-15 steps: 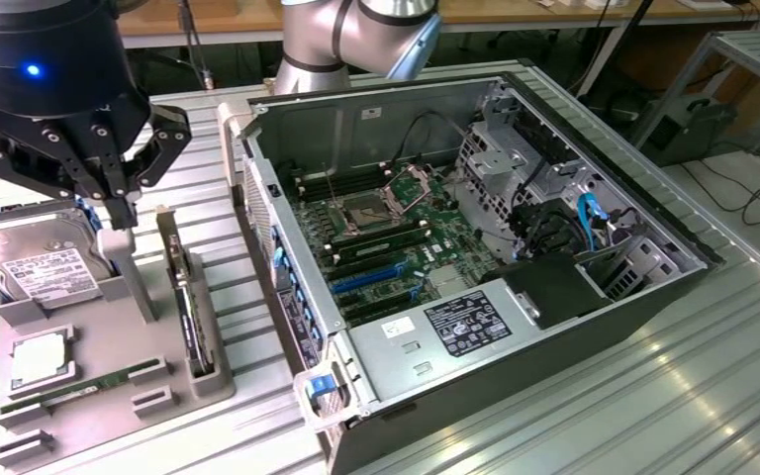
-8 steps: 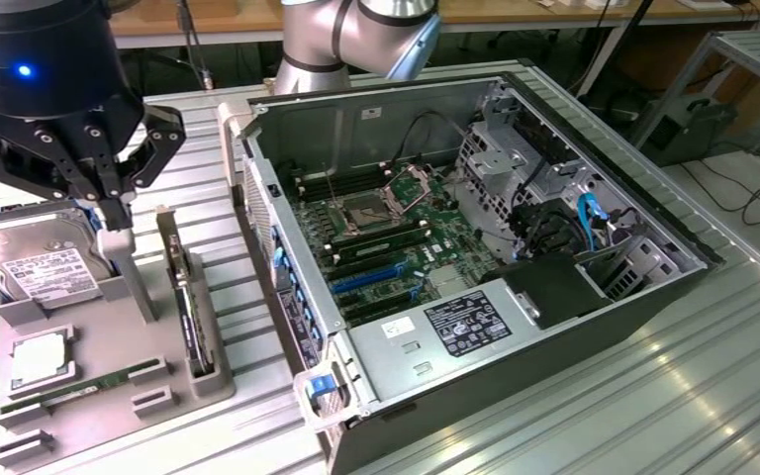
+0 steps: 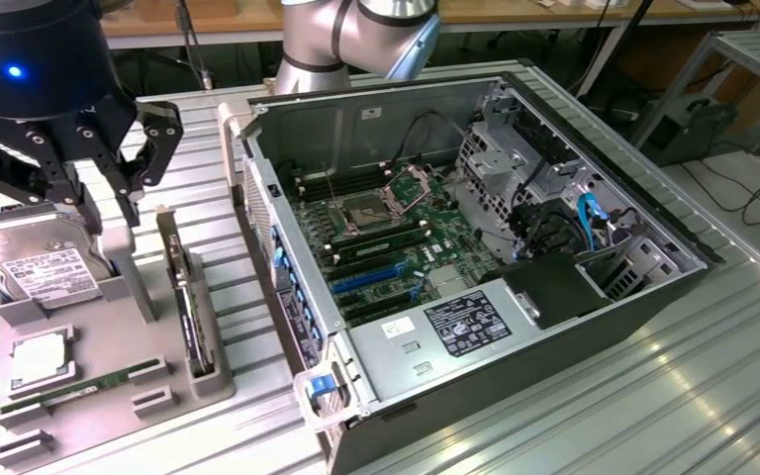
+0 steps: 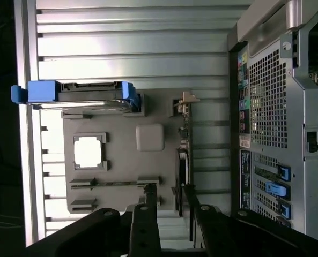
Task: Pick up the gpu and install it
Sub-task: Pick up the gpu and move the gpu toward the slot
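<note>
The gpu [image 3: 190, 309] stands on edge in a slot along the side of the grey holder tray [image 3: 90, 396] that faces the case, its pale bracket end toward the back. In the wrist view the gpu [image 4: 183, 160] appears edge-on as a thin dark strip, bracket tab at the far end. My black gripper [image 3: 98, 203] hangs above the tray, over its back part beside the hard drive and a little to the exterior view's left of the card. The gripper [image 4: 169, 201] has its fingers apart with nothing between them; one fingertip [image 4: 190, 197] lies close to the card.
The tray also holds a silver hard drive [image 3: 40, 269] in a blue caddy [image 4: 89, 92], a processor [image 4: 89, 151] and a memory stick [image 3: 70, 389]. The open computer case [image 3: 644, 213] lies to the exterior view's right, its motherboard showing blue slots [image 3: 367, 280]. The ribbed metal table [image 3: 617, 396] surrounds both.
</note>
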